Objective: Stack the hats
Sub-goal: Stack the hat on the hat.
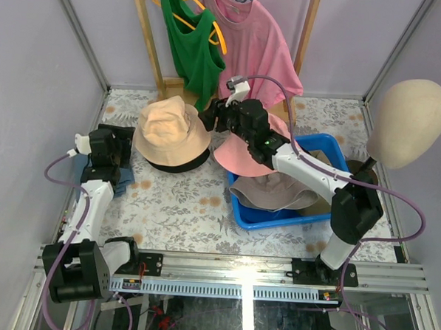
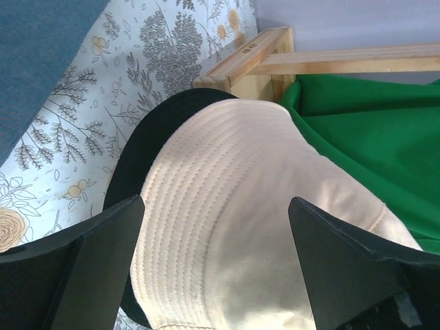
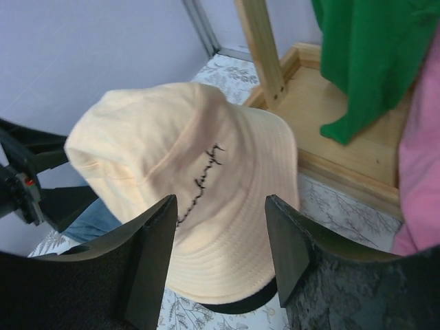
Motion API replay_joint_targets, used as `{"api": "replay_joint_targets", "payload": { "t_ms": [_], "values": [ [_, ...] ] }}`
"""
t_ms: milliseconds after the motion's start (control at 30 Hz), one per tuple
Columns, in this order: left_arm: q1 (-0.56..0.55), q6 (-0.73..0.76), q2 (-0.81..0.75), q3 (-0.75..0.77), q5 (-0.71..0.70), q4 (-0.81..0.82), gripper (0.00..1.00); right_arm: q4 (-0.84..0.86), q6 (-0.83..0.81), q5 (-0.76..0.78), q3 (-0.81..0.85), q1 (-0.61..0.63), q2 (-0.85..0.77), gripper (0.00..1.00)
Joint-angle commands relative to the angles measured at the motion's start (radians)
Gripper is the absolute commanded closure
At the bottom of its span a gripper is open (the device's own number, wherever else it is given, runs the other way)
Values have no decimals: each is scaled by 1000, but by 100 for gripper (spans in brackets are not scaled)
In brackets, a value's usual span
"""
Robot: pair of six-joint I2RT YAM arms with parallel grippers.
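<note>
The left gripper (image 1: pixel 125 141) and right gripper (image 1: pixel 210 120) stand on either side of the beige hat (image 1: pixel 170 129). Both have the jaws apart, holding nothing.

This is a robot lab cell dressed as a clothes shop, with plain lilac walls (image 1: pixel 35 37) in metal framing and two arms (image 1: pixel 309 170) bolted to an aluminium rail (image 1: pixel 230 267). The floral-clothed surface (image 1: pixel 174 207) carries a wooden rack (image 1: pixel 144 35) of shirts (image 1: pixel 256 41), a mannequin head (image 1: pixel 407 123) and a bin (image 1: pixel 258 220) of hats (image 1: pixel 275 190).
</note>
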Motion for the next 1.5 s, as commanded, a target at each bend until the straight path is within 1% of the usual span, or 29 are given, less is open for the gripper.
{"api": "replay_joint_targets", "payload": {
  "t_ms": [0,333,600,1033,1300,1400,1467],
  "values": [
    [16,-66,-4,-44,-17,96,14,-49,68,36,30,-17,-10,39],
    [54,-159,20,-168,12,266,12,-137,228,-36,112,-56,89,42],
    [71,-194,71,-237,67,475,12,-159,338,-94,177,-84,177,43],
    [75,-206,166,-269,134,638,14,-34,533,-247,175,-160,275,42],
    [74,-208,177,-290,150,691,21,3,602,-312,198,-185,331,41],
    [75,-205,169,-299,149,699,27,11,622,-335,211,-189,353,41],
    [75,-205,163,-309,152,709,33,19,638,-348,217,-188,367,41]
  ]
}}
